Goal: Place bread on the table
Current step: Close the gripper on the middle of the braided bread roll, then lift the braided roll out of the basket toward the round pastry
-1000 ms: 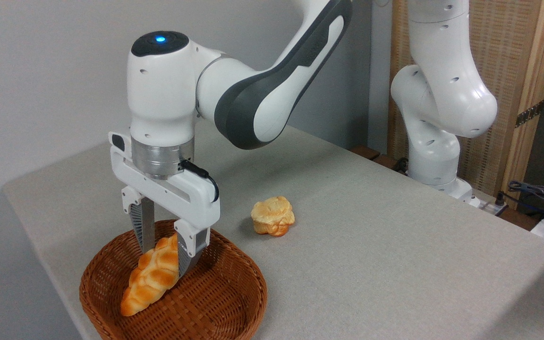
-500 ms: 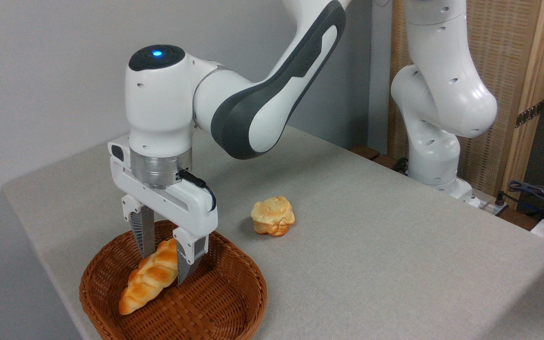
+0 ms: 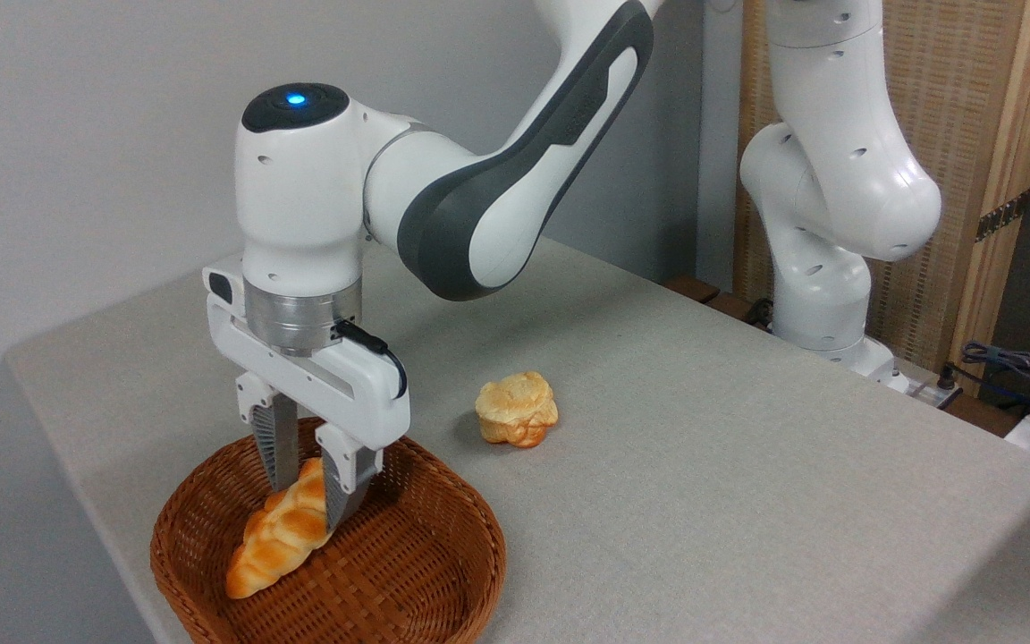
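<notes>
The bread (image 3: 275, 537) is a long golden braided loaf lying in a brown wicker basket (image 3: 408, 572) at the front left of the grey table (image 3: 703, 465). My gripper (image 3: 305, 501) points straight down into the basket. Its two fingers straddle the loaf's upper end, still closing on the bread. The loaf's lower end rests on the basket's floor near the left wall.
A small pale flower-shaped bun (image 3: 517, 410) sits on the table right of the basket. The arm's white base (image 3: 823, 295) stands at the table's far right edge, with cables (image 3: 1016, 367) beyond it. A wall runs close behind the table's left side.
The fingers have begun to close inward around the loaf's upper end. The gripper came down a little after the first frame, and the loaf has barely shifted.
</notes>
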Available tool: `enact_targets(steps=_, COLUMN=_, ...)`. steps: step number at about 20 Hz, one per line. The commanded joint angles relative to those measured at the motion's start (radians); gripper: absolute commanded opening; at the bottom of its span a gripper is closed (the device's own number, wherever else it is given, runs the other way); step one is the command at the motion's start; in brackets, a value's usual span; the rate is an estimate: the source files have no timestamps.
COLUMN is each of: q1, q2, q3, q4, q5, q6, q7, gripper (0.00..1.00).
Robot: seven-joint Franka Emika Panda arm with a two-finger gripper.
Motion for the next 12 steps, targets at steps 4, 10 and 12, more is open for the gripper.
enact_targets(steps=4, q1=-0.001, q2=-0.002, q3=0.002, q4=0.005, q5=-0.013, q6=0.021, q7=0.015, gripper=0.45)
enact_targets(steps=10, q1=-0.001, q2=-0.079, q3=0.009, q4=0.005, q5=-0.015, q6=0.007, q7=0.010, gripper=0.45)
enact_targets(steps=12, q1=-0.001, q2=-0.119, q3=0.011, q4=0.005, q5=-0.019, q6=-0.002, q7=0.007, gripper=0.45)
